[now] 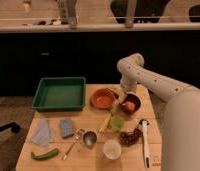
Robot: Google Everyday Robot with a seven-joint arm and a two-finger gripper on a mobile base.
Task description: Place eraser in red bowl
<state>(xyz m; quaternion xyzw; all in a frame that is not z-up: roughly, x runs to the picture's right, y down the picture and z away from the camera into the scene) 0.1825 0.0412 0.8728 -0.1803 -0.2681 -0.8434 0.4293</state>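
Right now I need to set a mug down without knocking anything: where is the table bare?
Bare wood lies between the green tray, blue pad and red bowl. A thinner strip runs along the front edge, between spoon and white cup. Crowded: the right half, where the gripper hangs between red bowl and brown bowl.

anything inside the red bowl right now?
Nothing visible: the red bowl shows only its bare glossy inside. The gripper hangs by its right rim, next to the brown bowl.
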